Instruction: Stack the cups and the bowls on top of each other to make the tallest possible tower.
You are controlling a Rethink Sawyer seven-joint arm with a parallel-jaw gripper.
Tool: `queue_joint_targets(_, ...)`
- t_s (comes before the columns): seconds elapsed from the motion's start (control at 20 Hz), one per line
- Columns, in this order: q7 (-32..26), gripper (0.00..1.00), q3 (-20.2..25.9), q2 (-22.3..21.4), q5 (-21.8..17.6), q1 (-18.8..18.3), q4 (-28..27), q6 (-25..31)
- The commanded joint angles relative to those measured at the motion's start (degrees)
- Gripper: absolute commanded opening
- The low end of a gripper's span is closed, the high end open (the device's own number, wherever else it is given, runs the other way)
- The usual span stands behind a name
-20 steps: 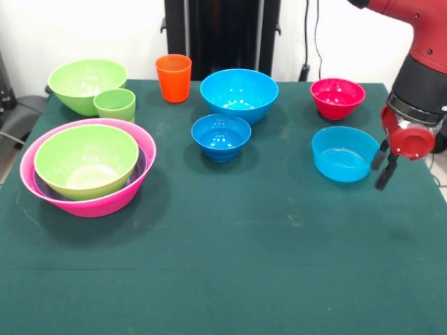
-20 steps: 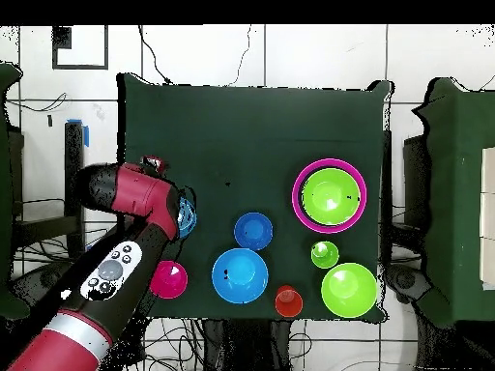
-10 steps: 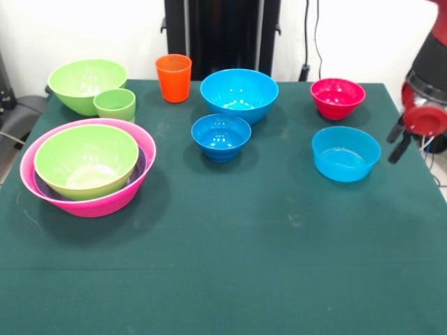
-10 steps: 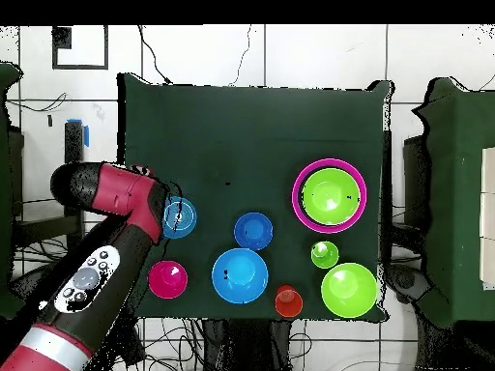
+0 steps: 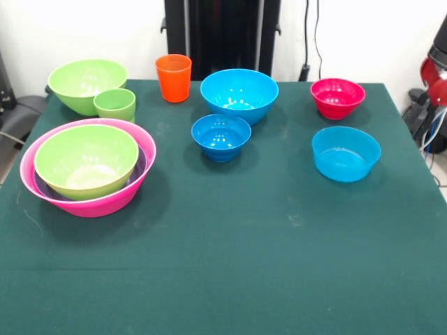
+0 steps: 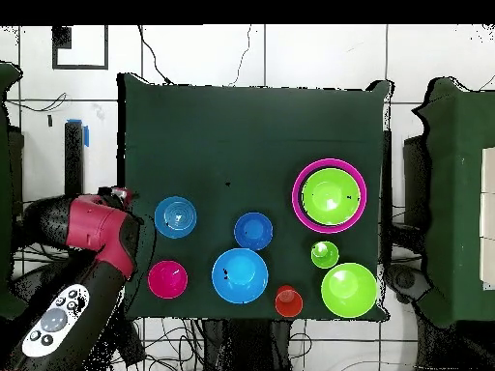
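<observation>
Started only: at the table's left, pink bowl point(image 5: 87, 197) holding a purple bowl point(image 5: 43, 188) and lime green bowl point(image 5: 86, 160). Left loose: orange cup point(image 5: 173, 77), small green cup point(image 5: 114, 104), second lime bowl point(image 5: 85, 83), three blue bowls point(image 5: 239, 93), red bowl point(image 5: 337, 97). Gripper point(image 5: 424, 115) off the table's right edge, carrying nothing; jaw state impossible to tell.

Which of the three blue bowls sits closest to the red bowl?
The shallow, straight-sided light blue bowl, directly in front of the red bowl at the front view's right. The largest blue bowl and the small footed one sit nearer the table's middle.
</observation>
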Motion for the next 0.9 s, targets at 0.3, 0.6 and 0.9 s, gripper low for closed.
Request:
queue_joint_targets(0.3, -1.63, 1.00, 14.29, -4.12, -3.16, 1.91, 15.26, -6.26)
queue_joint_targets(0.6, -4.38, 1.00, 15.33, -4.52, -6.24, 1.62, 18.07, -10.96)
queue_joint_targets(0.9, -7.62, 1.00, 16.44, -5.43, -11.48, -1.02, 19.98, -15.98)
